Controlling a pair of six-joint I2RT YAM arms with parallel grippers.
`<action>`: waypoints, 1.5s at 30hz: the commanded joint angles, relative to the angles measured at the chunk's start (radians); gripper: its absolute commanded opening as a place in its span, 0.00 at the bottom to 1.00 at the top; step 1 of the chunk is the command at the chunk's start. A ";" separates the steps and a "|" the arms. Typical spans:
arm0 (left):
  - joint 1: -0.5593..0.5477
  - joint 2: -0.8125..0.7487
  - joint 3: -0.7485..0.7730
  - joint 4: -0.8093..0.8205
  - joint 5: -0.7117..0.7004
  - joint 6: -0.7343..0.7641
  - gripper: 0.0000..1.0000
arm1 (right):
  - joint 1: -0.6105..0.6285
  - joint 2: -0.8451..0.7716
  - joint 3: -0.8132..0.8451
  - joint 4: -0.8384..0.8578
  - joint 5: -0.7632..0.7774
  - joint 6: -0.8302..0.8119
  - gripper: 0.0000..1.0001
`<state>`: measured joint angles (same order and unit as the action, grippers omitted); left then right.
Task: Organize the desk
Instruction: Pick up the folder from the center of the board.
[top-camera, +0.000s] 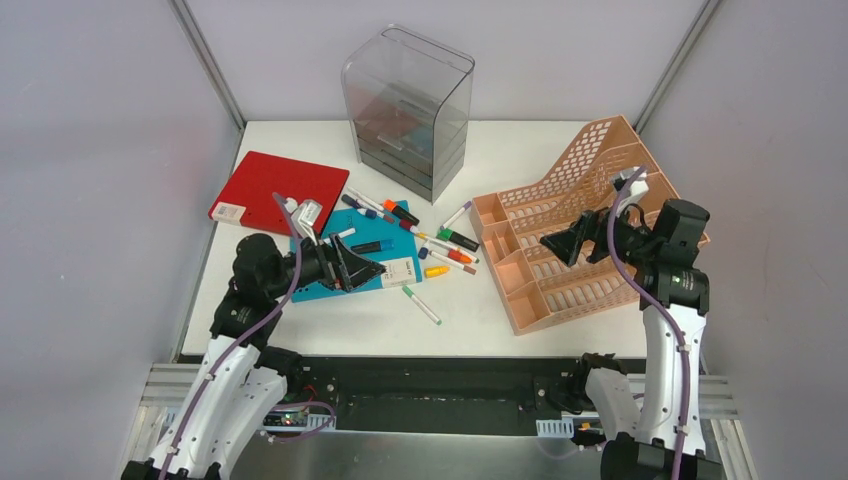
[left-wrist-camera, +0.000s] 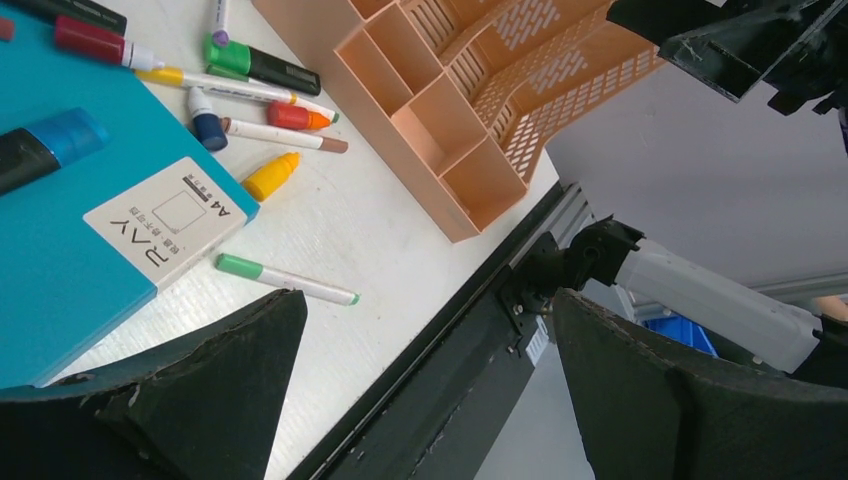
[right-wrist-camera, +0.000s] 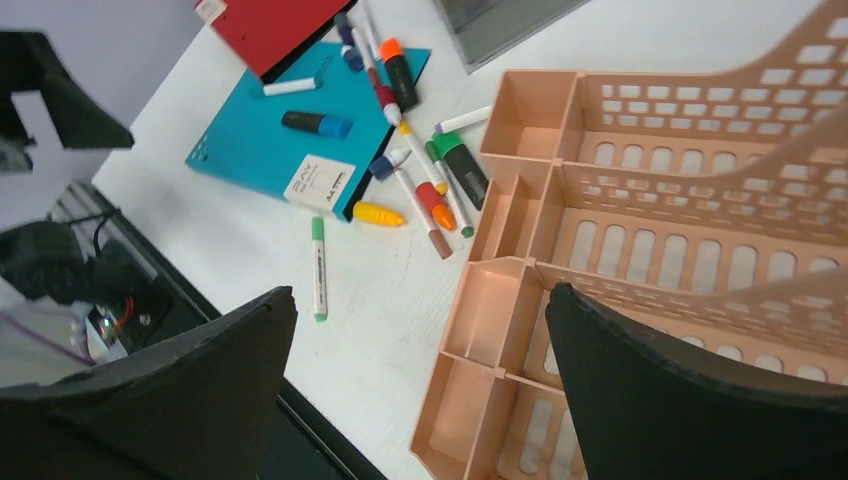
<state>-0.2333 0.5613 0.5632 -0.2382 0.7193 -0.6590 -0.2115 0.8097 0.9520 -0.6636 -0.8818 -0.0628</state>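
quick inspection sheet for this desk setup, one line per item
surface: white desk, crowded through the middle, bare near the front
job's things: the desk itself, carrying a red folder, teal notebook, peach file rack and clear drawer box
clutter: loose markers scattered between notebook and rack; one green-capped marker lies apart, nearer the front
grippers: left gripper over the notebook, jaws open, empty; right gripper over the rack, jaws open, empty
cables: a purple cable runs along the left arm and the right arm
surroundings: grey walls on three sides
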 joint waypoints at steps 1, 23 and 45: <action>-0.021 0.010 -0.009 -0.008 -0.018 0.017 0.99 | -0.005 -0.018 -0.030 -0.011 -0.196 -0.258 1.00; -0.037 0.325 -0.081 0.077 -0.326 0.101 0.97 | 0.503 0.357 -0.006 0.167 -0.043 -0.117 1.00; 0.038 -0.056 -0.250 -0.078 -0.991 0.056 0.99 | 0.928 1.014 0.081 1.095 0.442 0.586 0.94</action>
<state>-0.2489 0.4522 0.3157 -0.3481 -0.2562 -0.5747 0.6994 1.7882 0.9543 0.3176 -0.4938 0.4782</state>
